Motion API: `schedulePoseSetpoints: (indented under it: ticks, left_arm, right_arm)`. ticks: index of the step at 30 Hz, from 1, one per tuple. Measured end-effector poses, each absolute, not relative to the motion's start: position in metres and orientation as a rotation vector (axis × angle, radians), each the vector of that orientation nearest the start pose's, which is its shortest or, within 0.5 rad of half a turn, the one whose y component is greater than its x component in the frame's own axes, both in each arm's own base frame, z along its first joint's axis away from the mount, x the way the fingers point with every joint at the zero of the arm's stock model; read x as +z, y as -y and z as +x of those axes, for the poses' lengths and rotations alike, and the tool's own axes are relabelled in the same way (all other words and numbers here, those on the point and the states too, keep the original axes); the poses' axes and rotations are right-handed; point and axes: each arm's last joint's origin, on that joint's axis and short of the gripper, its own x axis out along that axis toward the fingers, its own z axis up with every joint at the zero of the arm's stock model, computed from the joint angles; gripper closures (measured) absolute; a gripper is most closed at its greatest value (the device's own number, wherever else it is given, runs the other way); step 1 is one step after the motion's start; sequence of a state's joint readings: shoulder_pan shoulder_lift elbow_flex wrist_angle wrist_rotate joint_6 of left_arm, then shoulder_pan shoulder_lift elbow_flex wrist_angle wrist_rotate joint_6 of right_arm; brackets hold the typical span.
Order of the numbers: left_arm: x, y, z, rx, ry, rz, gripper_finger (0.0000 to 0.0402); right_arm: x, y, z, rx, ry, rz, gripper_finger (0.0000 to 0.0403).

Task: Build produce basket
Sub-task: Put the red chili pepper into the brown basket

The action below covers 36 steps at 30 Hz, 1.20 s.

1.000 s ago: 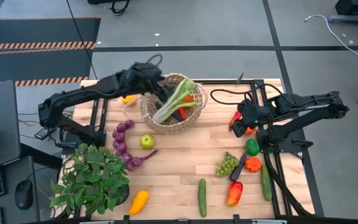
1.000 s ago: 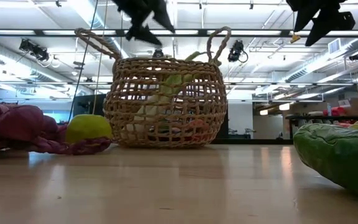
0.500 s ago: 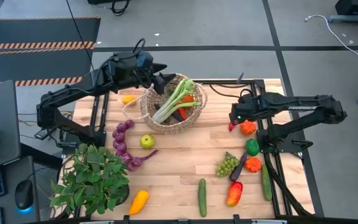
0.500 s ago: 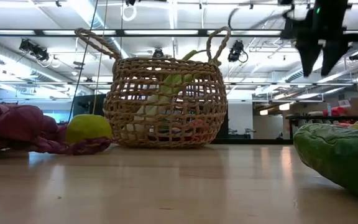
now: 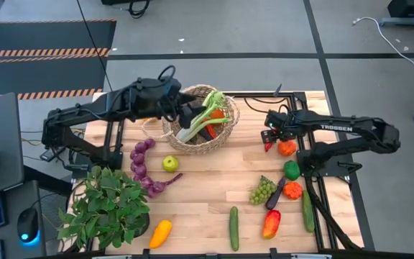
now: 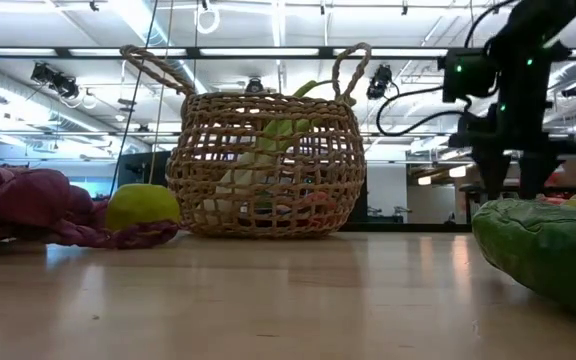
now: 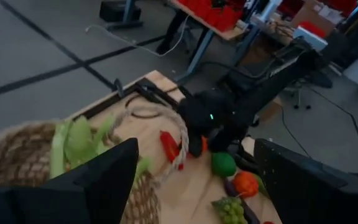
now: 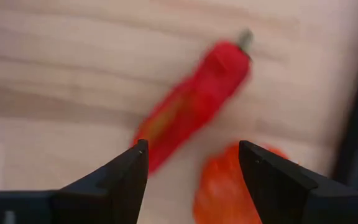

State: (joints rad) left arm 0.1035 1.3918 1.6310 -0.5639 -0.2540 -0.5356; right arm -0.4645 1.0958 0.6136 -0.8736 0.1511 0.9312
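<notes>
- The round tan open-weave straw basket (image 5: 201, 121) sits at the far middle of the wooden table (image 5: 207, 208), holding a pale green leek (image 5: 201, 115).
- The left gripper (image 5: 187, 115) hovers at the basket's left rim, fingers spread, empty.
- The right gripper (image 8: 191, 165), right of the basket, hangs open above a long red chilli pepper (image 8: 194, 102) lying beside a round orange fruit (image 5: 287, 148).

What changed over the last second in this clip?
The right gripper came down over the red chilli pepper, jaws open, holding nothing. The left gripper shifted above the round woven straw basket, also empty. The produce on the wooden table has not moved.
</notes>
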Motion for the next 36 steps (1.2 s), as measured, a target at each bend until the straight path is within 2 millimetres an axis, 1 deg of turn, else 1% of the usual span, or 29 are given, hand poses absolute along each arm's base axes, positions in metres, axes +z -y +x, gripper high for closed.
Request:
schedulePoseSetpoints:
  ticks: [5, 8, 11, 16, 23, 27, 34, 36]
  left_arm:
    - [0.448, -0.021, 0.286, 0.446, -0.209, -0.592, 0.0083]
    - [0.448, -0.012, 0.286, 0.44, -0.205, -0.602, 0.0092]
    - [0.448, -0.007, 0.287, 0.427, -0.21, -0.598, 0.0103]
    - [0.447, -0.008, 0.286, 0.424, -0.228, -0.545, 0.0115]
    - [0.445, -0.009, 0.285, 0.434, -0.252, -0.54, 0.0116]
    - [0.443, -0.008, 0.285, 0.434, -0.278, -0.507, 0.0116]
    - [0.443, -0.011, 0.285, 0.435, -0.284, -0.465, 0.0116]
    - [0.443, -0.011, 0.285, 0.431, -0.289, -0.442, 0.0116]
  right_arm:
    - [0.171, 0.098, 0.14, -1.096, -0.961, 0.995, 0.0146]
    - [0.164, 0.106, 0.134, -1.119, -1.0, 1.023, 0.0149]
    - [0.158, 0.111, 0.132, -1.13, -1.017, 1.066, 0.0151]
    - [0.151, 0.118, 0.142, -1.051, -0.972, 1.155, 0.0151]
    - [0.141, 0.123, 0.152, -0.991, -0.974, 1.18, 0.0165]
    - [0.143, 0.119, 0.158, -0.937, -0.995, 1.169, 0.0195]
    - [0.152, 0.117, 0.165, -0.895, -0.962, 1.094, 0.0288]
    - [0.155, 0.117, 0.165, -0.868, -0.943, 1.086, 0.0309]
